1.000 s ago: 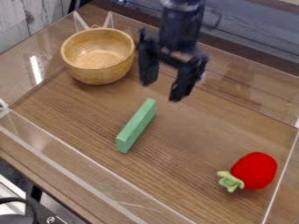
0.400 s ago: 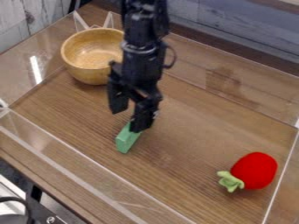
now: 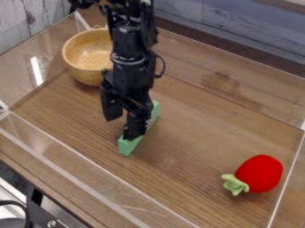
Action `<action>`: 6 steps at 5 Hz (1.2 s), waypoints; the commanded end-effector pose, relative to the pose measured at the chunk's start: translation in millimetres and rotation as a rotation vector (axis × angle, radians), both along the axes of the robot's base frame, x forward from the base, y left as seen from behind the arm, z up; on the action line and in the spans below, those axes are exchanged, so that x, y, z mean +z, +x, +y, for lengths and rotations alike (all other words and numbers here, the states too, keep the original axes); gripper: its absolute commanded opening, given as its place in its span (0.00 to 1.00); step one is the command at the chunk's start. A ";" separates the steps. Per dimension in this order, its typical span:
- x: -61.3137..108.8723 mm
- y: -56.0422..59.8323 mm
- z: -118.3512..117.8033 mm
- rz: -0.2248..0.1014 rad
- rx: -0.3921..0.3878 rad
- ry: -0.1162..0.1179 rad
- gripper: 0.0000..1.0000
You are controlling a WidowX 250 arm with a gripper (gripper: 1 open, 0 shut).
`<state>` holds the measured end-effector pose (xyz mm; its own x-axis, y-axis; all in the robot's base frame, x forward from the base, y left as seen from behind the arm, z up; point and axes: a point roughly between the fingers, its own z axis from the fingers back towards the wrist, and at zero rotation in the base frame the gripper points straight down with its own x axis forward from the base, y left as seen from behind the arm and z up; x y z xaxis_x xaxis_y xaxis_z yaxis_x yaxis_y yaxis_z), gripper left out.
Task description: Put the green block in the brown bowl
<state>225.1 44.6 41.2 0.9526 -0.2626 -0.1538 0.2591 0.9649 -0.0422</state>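
Note:
The green block (image 3: 128, 144) lies flat on the wooden table, running diagonally; its middle is hidden behind my gripper. My gripper (image 3: 121, 118) points straight down over that middle, open, with one dark finger (image 3: 107, 109) on the block's left and the other in front of the block. I cannot tell whether the fingers touch it. The brown bowl (image 3: 98, 55) stands at the back left with nothing inside, a short way behind the gripper.
A red strawberry toy (image 3: 258, 173) with green leaves lies at the front right. Clear plastic walls (image 3: 30, 147) border the table along the left and front edges.
The gripper has come down and moved left and toward the front, from beside the bowl to low over the green block. Its jaws stayed open. The block has not moved.

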 end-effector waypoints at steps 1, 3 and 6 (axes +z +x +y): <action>-1.9 4.1 -1.9 -0.026 0.003 -0.002 1.00; -12.5 9.9 -6.6 -0.033 0.018 -0.010 1.00; -14.8 17.6 -11.4 -0.052 0.044 -0.017 1.00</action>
<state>233.7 34.0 18.8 0.9666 -0.2162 -0.1377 0.2098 0.9759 -0.0592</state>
